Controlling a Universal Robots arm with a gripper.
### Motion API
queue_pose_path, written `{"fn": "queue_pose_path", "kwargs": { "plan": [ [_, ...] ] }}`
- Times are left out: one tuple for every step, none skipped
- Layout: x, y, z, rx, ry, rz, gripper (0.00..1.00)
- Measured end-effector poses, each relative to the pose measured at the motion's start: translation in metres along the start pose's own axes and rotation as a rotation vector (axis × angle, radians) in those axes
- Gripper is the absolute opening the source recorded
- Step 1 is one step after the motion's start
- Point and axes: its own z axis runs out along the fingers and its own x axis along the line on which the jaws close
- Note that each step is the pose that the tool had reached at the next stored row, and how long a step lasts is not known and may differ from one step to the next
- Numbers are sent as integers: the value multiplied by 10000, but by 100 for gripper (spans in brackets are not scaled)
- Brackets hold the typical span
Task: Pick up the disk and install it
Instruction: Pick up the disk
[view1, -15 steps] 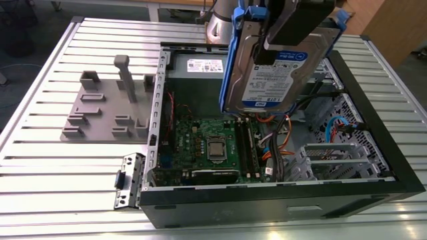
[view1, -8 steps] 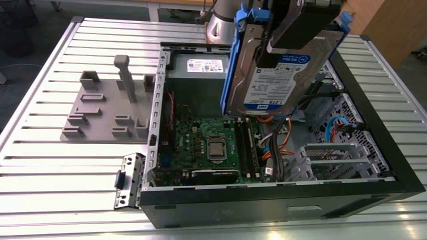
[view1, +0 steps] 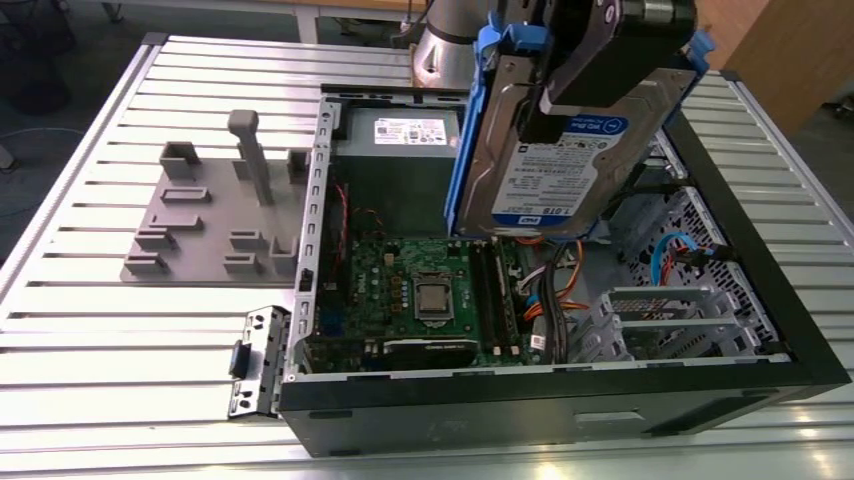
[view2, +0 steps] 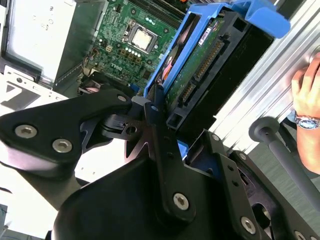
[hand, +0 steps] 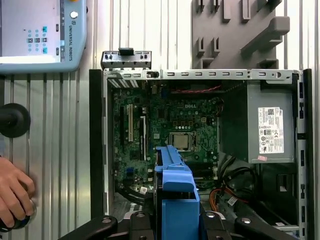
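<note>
We see the pincer (view1: 554, 112) closed on the disk (view1: 547, 150) and gripping it by its two broad faces. In the exterior view the disk stands almost upright, on its narrow side, a little tilted, in the air over the open computer case (view1: 561, 400). Its body is flat, rectangular and of silver metal. The face turned to this camera carries a white label with a blue band at the upper and the lower end. A bright blue plastic frame runs along its long edges and ends in a blue handle at the top.

In the second wrist view the other face of the disk (view2: 197, 62) shows a green circuit board and a black connector, and one black finger (view2: 156, 117) of the pincer lies against the blue frame. In the first wrist view the blue frame (hand: 175, 192) hangs over the inside of the case, near the motherboard (hand: 165, 125).

Inside the case, the grey metal box (view1: 400, 150) with a white sticker sits at the far end. The case lies on a ribbed metal surface (view1: 80, 330), with a small metal bracket (view1: 254, 360) just beside its corner. A person's hand (hand: 12, 195) rests on the surface beside the case.
</note>
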Motion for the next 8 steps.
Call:
{"fn": "queue_pose_path", "kwargs": {
  "plan": [
    [7, -2, 0, 0, 1, 0, 36],
    [14, -5, -1, 0, 1, 0, 36],
    [21, -7, -1, 0, 1, 0, 36],
    [28, -10, -2, 0, 1, 0, 36],
    [36, -13, -2, 0, 1, 0, 36],
    [43, -16, -2, 0, 1, -1, 36],
    [51, -18, -2, 0, 0, 0, 36],
    [58, -21, -2, 0, 1, 0, 36]
  ]
}}
